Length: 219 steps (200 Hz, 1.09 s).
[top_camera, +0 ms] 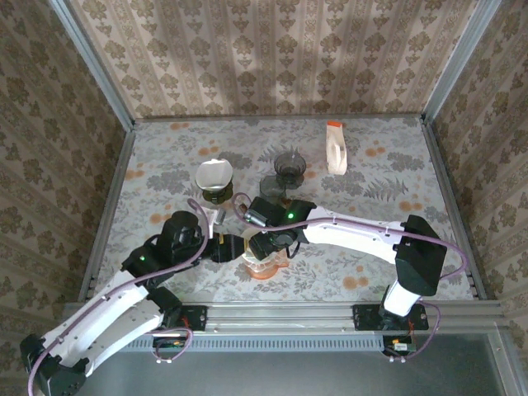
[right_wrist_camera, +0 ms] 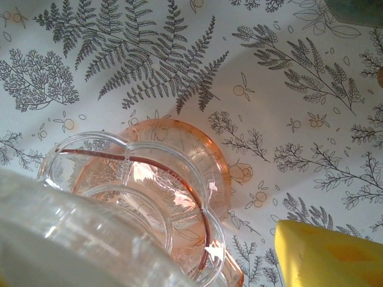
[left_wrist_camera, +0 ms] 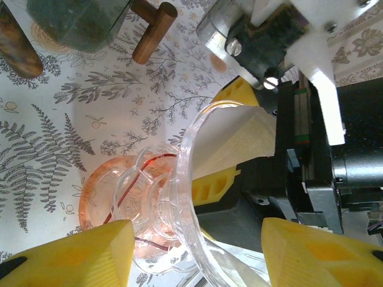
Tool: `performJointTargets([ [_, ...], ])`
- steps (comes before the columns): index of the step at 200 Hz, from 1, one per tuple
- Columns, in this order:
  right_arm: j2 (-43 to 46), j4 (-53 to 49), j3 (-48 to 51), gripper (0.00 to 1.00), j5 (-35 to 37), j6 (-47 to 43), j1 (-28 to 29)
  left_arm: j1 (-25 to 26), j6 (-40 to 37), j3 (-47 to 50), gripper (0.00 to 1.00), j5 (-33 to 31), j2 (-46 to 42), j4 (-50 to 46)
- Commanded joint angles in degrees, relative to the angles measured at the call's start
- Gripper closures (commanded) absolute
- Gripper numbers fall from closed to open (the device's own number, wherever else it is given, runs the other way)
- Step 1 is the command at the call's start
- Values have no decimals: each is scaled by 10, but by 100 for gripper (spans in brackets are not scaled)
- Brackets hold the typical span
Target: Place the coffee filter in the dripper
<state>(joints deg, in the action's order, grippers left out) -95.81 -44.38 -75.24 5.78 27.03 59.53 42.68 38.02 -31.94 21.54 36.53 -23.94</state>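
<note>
A white, finely ribbed paper coffee filter (left_wrist_camera: 239,143) sits between the right gripper's widely spread yellow plastic fingers, inside the flared rim of the clear, scalloped dripper (left_wrist_camera: 157,209). The dripper's round pink base sits on the fern-print table (left_wrist_camera: 54,149), lower centre of the overhead frame. The left gripper (left_wrist_camera: 197,239) straddles the dripper with blunt yellow fingers spread wide; whether they press its glassy wall cannot be told.

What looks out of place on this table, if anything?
The white container with an orange cap lies flat on its side near the far edge of the patterned table. The white paper filter sticks out past the rim of the clear, pink-based dripper, not yet seated. Nothing looks spilled.
</note>
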Motion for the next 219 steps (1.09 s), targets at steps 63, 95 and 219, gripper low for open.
performJointTargets([
  [63, -20, -23, -14, 29, 38, 5, 2, 0, 9, 17, 60, 19, 1, 11],
  [95, 4, 3, -8, 28, 38, 1, 2, -1, 8, 17, 64, 18, 1, 9],
  [219, 151, 6, 53, 31, 75, 25, 2, -2, 9, 19, 67, 18, 4, 12],
])
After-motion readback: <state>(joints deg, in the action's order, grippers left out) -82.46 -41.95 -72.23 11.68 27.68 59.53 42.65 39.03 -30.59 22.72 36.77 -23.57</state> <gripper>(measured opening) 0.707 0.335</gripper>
